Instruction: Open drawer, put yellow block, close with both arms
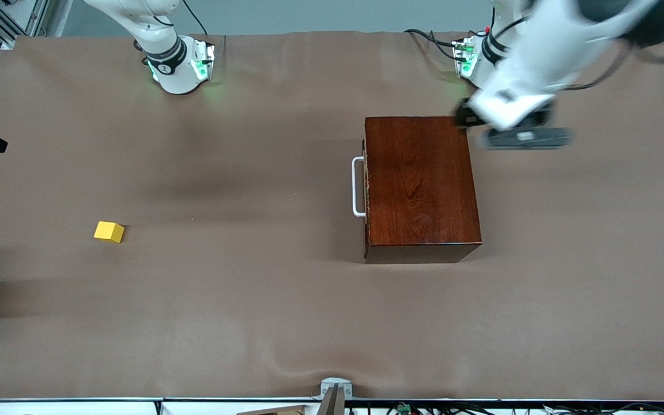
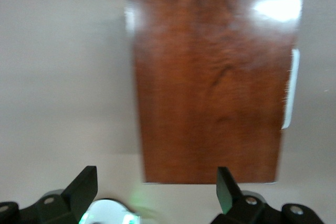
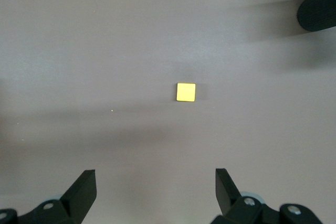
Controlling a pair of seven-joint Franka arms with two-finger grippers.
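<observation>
— What sort of room are we looking at here?

— We're in a robotics lab, no question. We see two white arms [image 1: 165, 46] bolted at the table's edge, green lights glowing at their bases.

— And the table [image 1: 286, 323] itself?

— Draped in a plain brown cloth, wrinkled along the near edge. No home furniture anywhere.

— What else gives it away for us?

— Black cables [image 1: 430, 39] trailing by the left arm's base, aluminium framing [image 1: 3, 20] in the corner at the right arm's end, and a camera mount [image 1: 335, 395] on the near rail. We call it a test bench.
</observation>
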